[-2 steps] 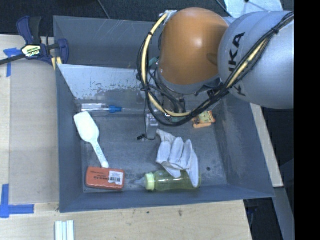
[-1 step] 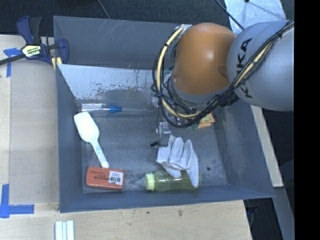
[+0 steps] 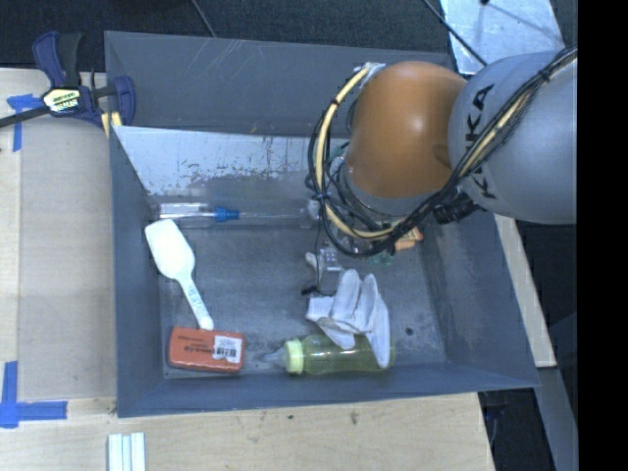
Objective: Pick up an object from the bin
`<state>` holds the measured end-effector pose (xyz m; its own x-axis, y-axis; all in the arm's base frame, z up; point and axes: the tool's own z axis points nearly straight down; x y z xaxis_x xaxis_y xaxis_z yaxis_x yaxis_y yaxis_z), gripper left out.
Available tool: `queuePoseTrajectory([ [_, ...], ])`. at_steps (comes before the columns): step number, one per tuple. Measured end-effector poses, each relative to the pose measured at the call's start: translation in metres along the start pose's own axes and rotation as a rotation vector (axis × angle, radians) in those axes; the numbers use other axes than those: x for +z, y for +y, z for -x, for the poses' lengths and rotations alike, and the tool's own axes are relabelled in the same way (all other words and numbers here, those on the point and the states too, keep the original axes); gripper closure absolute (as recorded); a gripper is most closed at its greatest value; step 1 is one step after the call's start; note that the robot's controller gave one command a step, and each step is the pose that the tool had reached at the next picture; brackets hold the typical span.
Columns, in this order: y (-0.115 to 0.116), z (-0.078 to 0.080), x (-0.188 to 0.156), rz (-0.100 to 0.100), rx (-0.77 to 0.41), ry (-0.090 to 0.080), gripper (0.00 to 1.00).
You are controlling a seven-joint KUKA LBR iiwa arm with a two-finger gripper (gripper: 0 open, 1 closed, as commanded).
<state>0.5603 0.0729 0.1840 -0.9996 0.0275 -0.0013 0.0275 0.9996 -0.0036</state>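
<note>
- I look down into the grey bin (image 3: 137,263). On its left side a white scoop (image 3: 172,253) lies flat, with its handle pointing to the near side.
- Just past the handle's end, an orange block (image 3: 204,349) with a white label lies by the near wall.
- A clear tube (image 3: 221,215) with a blue bit lies along the far wall.
- The gripper (image 3: 321,268) hangs low at the far left edge of a crumpled white cloth (image 3: 353,307), right of the middle. I cannot tell if it is open or closed.
- A green bottle (image 3: 339,355) lies on its side, touching the cloth's near edge.
- The arm's orange cover (image 3: 402,130) and cables hide the far right floor.
</note>
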Motion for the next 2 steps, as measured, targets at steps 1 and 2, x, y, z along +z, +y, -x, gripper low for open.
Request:
queuePoseTrajectory([
  [1, -0.015, 0.008, 0.027, 0.009, -0.001, -0.003, 0.0],
  [2, -0.07, 0.005, 0.07, 0.003, 0.023, -0.003, 0.0],
])
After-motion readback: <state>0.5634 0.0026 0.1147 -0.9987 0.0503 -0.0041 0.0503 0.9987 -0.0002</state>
